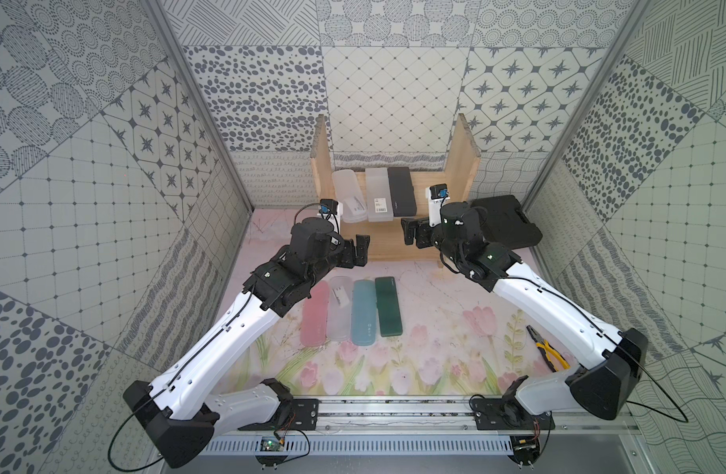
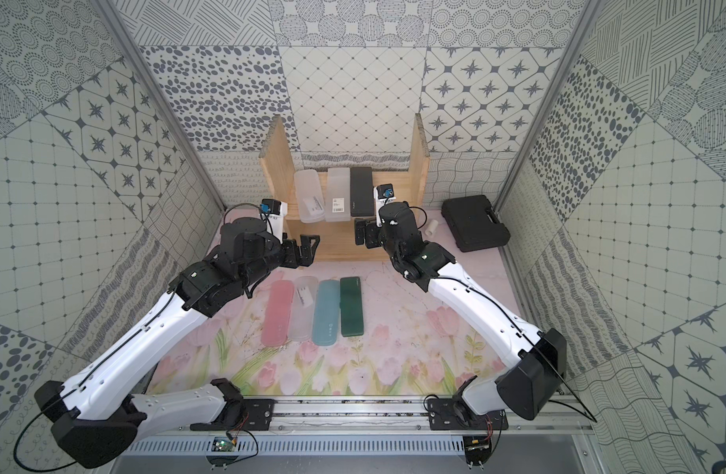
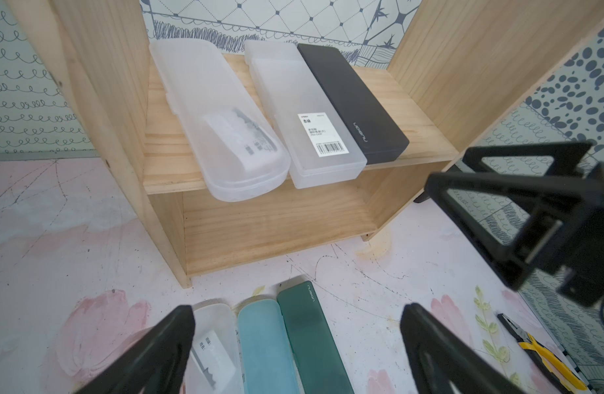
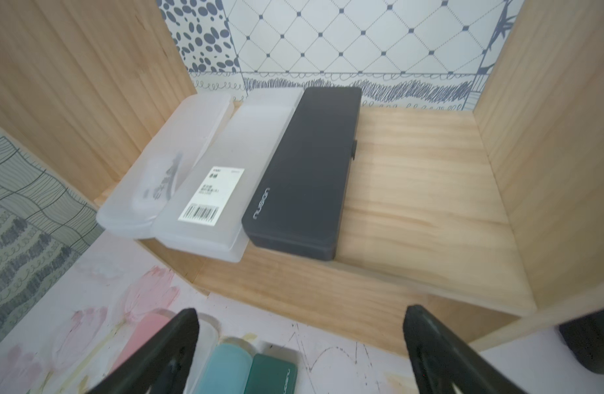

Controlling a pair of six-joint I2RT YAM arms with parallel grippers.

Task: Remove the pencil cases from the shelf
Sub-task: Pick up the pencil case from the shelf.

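A: What lay on the shelf [image 1: 461,164]?

B: Three pencil cases on its upper board, side by side: a rounded frosted case [image 1: 348,197], a labelled frosted case [image 1: 379,196] and a black case [image 1: 402,191].

A: The others?

B: They lay in a row on the table [image 1: 435,295] in front: a pink case [image 1: 314,316], a clear case [image 1: 340,308], a blue case [image 1: 365,312] and a green case [image 1: 388,305].

A: The grippers?

B: The left gripper [image 1: 362,251] and right gripper [image 1: 408,232] hovered before the shelf, jaws spread wide, holding nothing.

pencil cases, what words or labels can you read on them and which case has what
"nusign": on black case, front end.
"nusign": on green case.
Label on square clear case: barcode, print too small to read.
Paper inside rounded clear case: blurred.
Nothing else legible.
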